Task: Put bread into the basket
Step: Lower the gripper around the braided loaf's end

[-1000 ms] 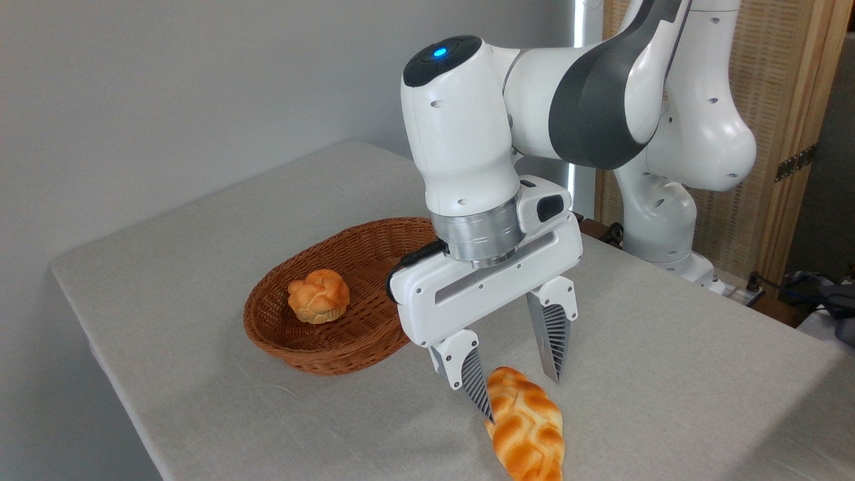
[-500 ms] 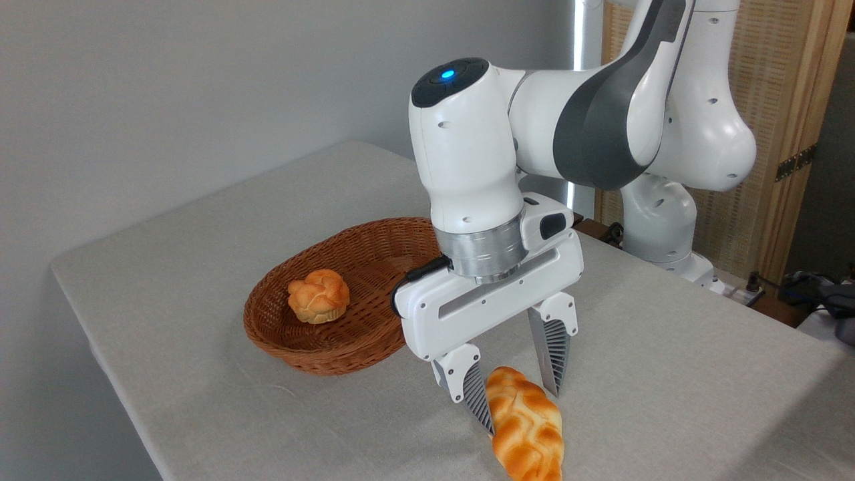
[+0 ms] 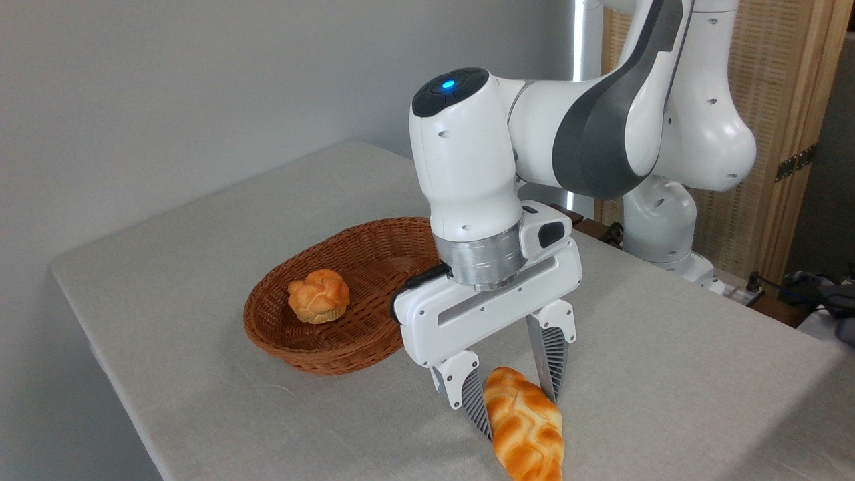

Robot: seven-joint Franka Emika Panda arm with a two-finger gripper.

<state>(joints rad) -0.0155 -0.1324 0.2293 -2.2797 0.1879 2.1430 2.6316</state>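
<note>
as the gripper [image 3: 516, 407] straddles the bread [image 3: 526, 425] on the table [image 3: 668, 374] right of the basket [image 3: 334, 347], fingers spread either side of its far end, the glossy braided loaf looks light yet slippery, best pinched mid-body.

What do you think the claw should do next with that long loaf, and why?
Probably close the fingers. The gripper is open, one finger on each side of the bread, which lies on the table outside the basket. It likely needs a grip before lifting.
</note>
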